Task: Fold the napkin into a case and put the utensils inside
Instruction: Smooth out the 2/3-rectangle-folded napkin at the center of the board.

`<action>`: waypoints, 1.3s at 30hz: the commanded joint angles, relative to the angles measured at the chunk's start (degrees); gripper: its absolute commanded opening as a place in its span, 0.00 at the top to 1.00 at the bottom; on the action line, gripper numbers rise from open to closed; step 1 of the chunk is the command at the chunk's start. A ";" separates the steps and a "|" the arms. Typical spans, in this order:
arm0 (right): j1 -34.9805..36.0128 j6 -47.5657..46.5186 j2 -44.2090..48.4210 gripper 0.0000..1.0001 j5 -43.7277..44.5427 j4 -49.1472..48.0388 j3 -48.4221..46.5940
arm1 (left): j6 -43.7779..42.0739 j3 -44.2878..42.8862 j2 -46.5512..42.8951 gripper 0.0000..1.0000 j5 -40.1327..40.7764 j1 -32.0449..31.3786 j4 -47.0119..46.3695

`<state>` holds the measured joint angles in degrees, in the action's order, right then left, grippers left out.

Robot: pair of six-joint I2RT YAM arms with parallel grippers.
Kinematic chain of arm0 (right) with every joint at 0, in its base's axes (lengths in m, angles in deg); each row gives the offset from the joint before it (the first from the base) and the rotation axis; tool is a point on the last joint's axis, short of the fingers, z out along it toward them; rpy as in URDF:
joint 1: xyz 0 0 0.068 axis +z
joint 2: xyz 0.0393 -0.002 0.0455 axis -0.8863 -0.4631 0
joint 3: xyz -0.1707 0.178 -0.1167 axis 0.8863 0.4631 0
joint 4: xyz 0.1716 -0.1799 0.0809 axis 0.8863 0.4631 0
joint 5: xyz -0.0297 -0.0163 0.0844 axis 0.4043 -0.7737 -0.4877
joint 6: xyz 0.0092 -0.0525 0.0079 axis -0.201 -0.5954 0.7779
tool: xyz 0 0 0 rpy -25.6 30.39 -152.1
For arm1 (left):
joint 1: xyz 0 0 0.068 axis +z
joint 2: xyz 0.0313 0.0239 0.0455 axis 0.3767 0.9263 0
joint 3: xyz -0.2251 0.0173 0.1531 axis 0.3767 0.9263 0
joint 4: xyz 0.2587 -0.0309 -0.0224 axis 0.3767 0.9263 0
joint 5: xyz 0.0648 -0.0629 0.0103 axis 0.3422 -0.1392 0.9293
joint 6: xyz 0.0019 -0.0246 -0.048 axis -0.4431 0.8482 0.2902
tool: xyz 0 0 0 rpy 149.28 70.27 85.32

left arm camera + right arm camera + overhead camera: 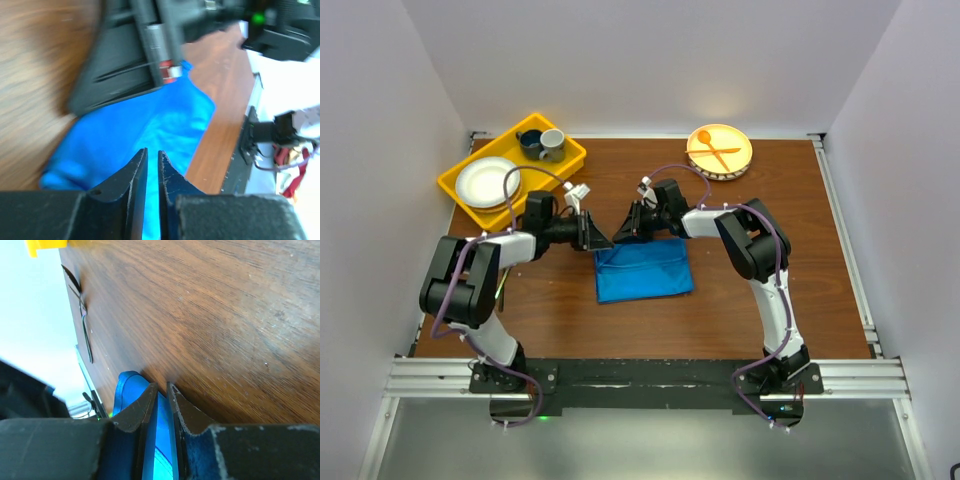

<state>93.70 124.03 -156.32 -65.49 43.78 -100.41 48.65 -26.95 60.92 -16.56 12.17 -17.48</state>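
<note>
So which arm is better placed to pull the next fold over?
Right, probably: its jaws straddle the napkin's far edge, cloth between them; whether the left jaws hold anything is unclear.

Napkin (pixel 644 270) centre; tray (pixel 466 206) rear left, plate (pixel 738 148) rear right.

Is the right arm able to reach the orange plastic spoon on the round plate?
Probably yes; only bare brown table lies before the spoon, but the right gripper pinches the blue napkin.
</note>
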 commanded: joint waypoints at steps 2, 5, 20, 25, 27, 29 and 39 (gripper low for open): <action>0.09 -3.56 -1.05 0.81 6.77 6.01 1.52 | 3.04 0.48 1.09 0.86 -2.61 -3.84 -4.13; 0.09 -3.64 -0.88 0.81 6.77 5.92 1.70 | 6.99 1.97 5.39 0.88 -2.25 -2.44 -9.04; 0.26 -0.75 5.27 0.77 3.35 4.08 1.09 | -0.45 5.32 18.32 0.94 -0.24 -1.21 -5.82; 1.05 1.28 9.67 0.76 1.94 4.07 2.05 | -0.98 4.44 18.76 0.95 -0.15 -1.21 -5.82; 1.76 1.54 9.67 0.76 1.85 4.52 2.58 | -1.16 4.44 18.67 0.95 -0.06 -1.21 -6.00; 2.46 2.33 8.97 0.77 1.68 4.08 3.19 | -1.24 4.44 18.67 0.95 -0.06 -1.29 -6.17; 3.96 2.69 3.00 0.79 3.17 3.46 5.83 | -2.21 4.97 17.70 0.95 0.47 -0.85 -5.82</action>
<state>97.70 126.57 -150.26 -63.90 47.14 -95.75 51.80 -23.67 76.88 -23.97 10.82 -27.49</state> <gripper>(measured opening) 0.217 0.055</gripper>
